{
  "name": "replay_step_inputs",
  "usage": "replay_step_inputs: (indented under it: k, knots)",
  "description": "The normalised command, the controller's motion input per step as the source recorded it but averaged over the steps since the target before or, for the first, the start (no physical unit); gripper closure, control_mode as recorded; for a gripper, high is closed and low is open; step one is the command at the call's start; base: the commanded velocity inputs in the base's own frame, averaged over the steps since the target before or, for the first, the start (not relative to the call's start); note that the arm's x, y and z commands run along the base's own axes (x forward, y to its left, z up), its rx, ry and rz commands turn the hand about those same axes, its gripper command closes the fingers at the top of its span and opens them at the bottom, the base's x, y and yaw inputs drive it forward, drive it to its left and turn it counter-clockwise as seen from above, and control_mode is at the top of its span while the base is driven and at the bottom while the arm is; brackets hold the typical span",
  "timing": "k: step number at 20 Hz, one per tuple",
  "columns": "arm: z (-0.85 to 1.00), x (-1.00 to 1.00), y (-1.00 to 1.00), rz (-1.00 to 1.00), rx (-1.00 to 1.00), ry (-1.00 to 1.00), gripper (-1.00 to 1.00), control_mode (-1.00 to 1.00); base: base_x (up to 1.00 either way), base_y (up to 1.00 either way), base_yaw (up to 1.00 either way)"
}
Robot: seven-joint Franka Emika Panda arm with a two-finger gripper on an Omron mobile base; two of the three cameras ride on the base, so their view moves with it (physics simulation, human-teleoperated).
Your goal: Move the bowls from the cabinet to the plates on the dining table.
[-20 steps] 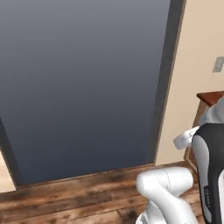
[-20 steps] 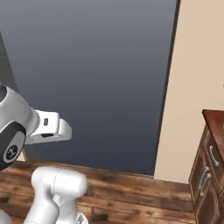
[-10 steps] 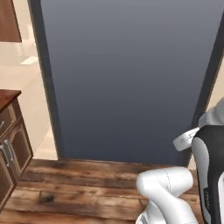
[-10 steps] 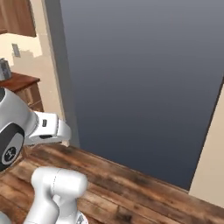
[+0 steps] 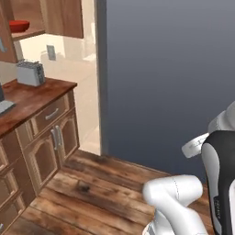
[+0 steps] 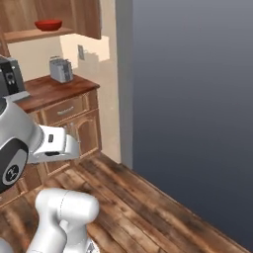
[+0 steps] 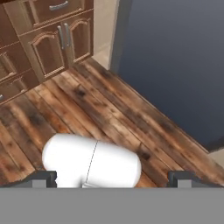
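My tool (image 7: 112, 179) is released, its two dark fingertips (image 7: 40, 178) standing wide apart at the bottom of the hand view, with nothing between them. It points down at the wood-plank floor (image 7: 109, 113), and nothing is in its grasp.

In the left base view the red bowl (image 5: 18, 25) sits at about 10 o'clock, high up on the wooden shelf (image 5: 28, 34) of the wall cabinet (image 5: 64, 18). The right base view shows the same red bowl (image 6: 48, 24) at about 11 o'clock on that shelf (image 6: 34, 34), well apart from my arm. I cannot see a second bowl from here.

Below the cabinet runs a reddish-brown bench (image 5: 32, 98) over lighter drawers and arched-panel doors with grey handles. A silver toaster (image 5: 30, 73) stands on it near the wall, at about 10 o'clock in the left base view; in the right base view the toaster (image 6: 60, 69) is at about 10 o'clock, with a dark appliance (image 6: 11, 79) beside it towards the left edge.

A large flat blue-grey panel (image 5: 170, 78) takes up the right half of both base views, from 12 round to 4 o'clock, and reaches down to the floor. In the hand view it lies at about 2 o'clock, with the lower doors (image 7: 57, 43) at 11 o'clock.
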Motion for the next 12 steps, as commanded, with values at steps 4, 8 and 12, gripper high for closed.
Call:
replay_step_inputs:
  k: [4, 8, 12]
  knots:
    - [0.0, 0.0, 0.0, 0.0, 0.0, 0.0, -1.0, 1.0, 0.15, -0.01, 0.45]
    - [0.0, 0.0, 0.0, 0.0, 0.0, 0.0, -1.0, 1.0, 0.2, 0.0, 0.4]
    - [0.0, 0.0, 0.0, 0.0, 0.0, 0.0, -1.0, 1.0, 0.25, -0.01, 0.33]
